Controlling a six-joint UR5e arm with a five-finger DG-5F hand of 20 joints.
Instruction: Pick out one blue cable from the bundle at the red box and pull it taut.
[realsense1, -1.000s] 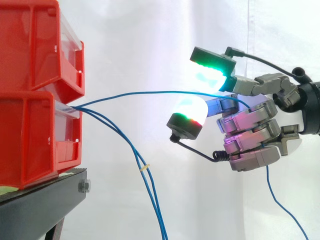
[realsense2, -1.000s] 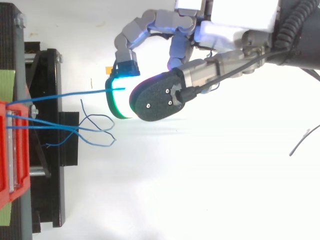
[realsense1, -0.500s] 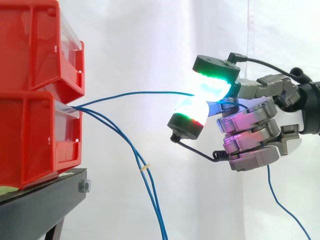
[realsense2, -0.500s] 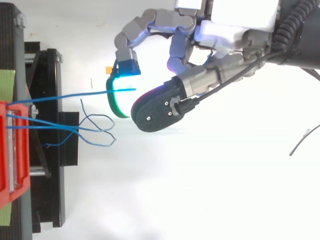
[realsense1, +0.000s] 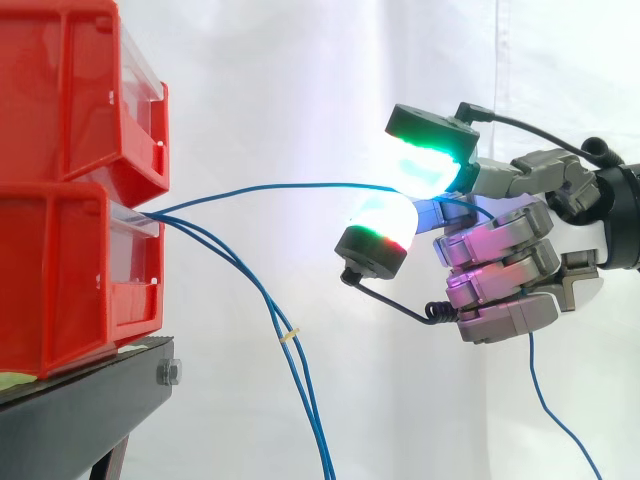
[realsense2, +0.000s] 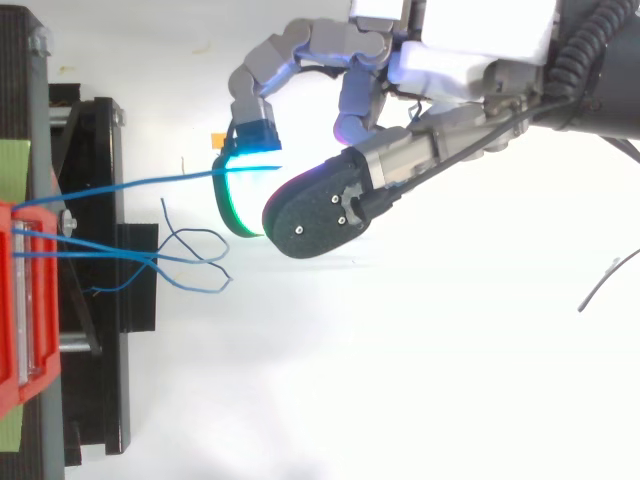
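At the left of the side view two red bins sit stacked on a black stand, in front of a white curtain. Thin blue cables come out of the front of the lower bin. Two of them droop down and to the right, held together lower down by a small pale tie. In the top view their loose ends loop just beside the stand.

The single blue cable leaves the same spot and runs to the right in a shallow upward bow rather than a straight line, so it is not yet taut. It reaches the hand, which comes in from the right edge with its palm facing the bins. Two glowing pads meet over the cable: the upper one is green and cyan, the lower one white with a green and red rim. The cable passes between them at their contact, so the hand is pinching it. The remaining fingers are curled inward below, stacked against the palm. Behind the hand the cable hangs down toward the lower right.
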